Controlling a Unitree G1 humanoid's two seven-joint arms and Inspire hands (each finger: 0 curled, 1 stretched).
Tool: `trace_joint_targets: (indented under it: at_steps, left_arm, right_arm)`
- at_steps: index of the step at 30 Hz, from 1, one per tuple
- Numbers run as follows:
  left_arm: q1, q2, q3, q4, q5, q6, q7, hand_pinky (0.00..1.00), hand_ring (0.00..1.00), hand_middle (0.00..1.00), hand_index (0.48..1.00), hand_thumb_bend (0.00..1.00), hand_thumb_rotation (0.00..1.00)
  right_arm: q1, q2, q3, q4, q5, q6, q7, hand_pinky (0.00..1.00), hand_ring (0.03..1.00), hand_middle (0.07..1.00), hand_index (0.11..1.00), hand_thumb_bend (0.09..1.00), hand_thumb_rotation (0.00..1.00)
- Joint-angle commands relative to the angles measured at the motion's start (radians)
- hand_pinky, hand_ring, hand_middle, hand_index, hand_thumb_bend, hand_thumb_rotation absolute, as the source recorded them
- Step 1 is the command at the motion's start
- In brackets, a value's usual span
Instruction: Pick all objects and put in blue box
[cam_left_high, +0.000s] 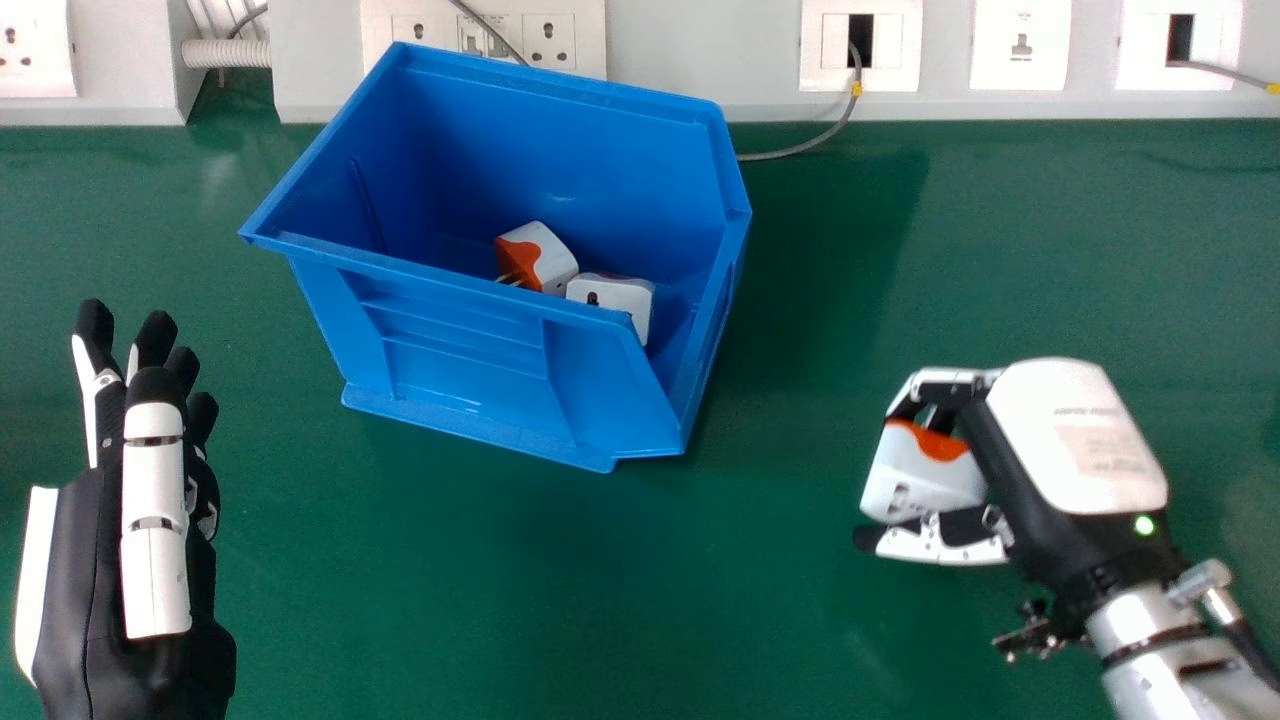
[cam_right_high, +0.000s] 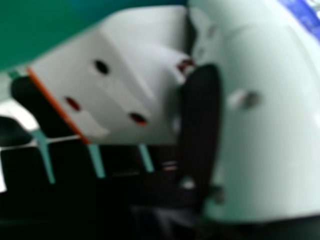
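Left hand (cam_left_high: 155, 520) idle at the head view's left, fingers straight; my right hand (cam_left_high: 1075, 440) has fingers and thumb clamped on a blocky white-and-orange plastic plug adapter (cam_left_high: 915, 480), over the green tabletop (cam_left_high: 650, 610). I judge it light, stiff, slightly slippery, best pinched across its flat sides; small dark holes pit its white face. Beyond, the open-topped blue plastic box (cam_left_high: 460, 350) holds two similar adapters (cam_left_high: 555, 265).
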Motion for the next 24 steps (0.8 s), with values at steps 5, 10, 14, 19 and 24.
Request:
trace_joint_targets:
  at_steps: [5, 10, 14, 19, 24]
  left_arm:
    - [0.002, 0.004, -0.001, -0.007, 0.016, -0.018, 0.004, 1.00, 1.00, 1.00, 0.978, 0.27, 0.94]
    - [0.001, 0.003, -0.003, -0.002, 0.010, -0.021, -0.002, 1.00, 1.00, 1.00, 0.976, 0.28, 0.94]
    - [0.002, 0.000, -0.005, -0.007, -0.002, -0.015, -0.004, 1.00, 1.00, 1.00, 0.977, 0.28, 0.94]
    - [0.008, 0.000, -0.005, -0.018, 0.004, -0.006, 0.001, 1.00, 1.00, 1.00, 0.973, 0.26, 0.94]
    - [0.015, 0.000, -0.008, -0.023, 0.011, -0.004, 0.003, 1.00, 1.00, 1.00, 0.968, 0.25, 0.94]
  right_arm:
    - [-0.135, -0.047, -0.088, -0.043, 0.023, 0.015, 0.040, 0.09, 0.124, 0.177, 0.469, 0.486, 0.16]
    - [-0.273, -0.037, -0.055, 0.024, -0.012, -0.014, 0.040, 0.08, 0.118, 0.168, 0.469, 0.487, 0.16]
    - [-0.391, 0.000, 0.000, 0.112, -0.051, -0.043, 0.009, 0.08, 0.113, 0.160, 0.469, 0.488, 0.16]
    - [-0.533, 0.072, 0.064, 0.214, -0.090, -0.029, 0.014, 0.07, 0.102, 0.150, 0.469, 0.488, 0.16]
    - [-0.680, 0.146, 0.128, 0.335, -0.105, -0.023, 0.040, 0.06, 0.101, 0.149, 0.469, 0.488, 0.16]
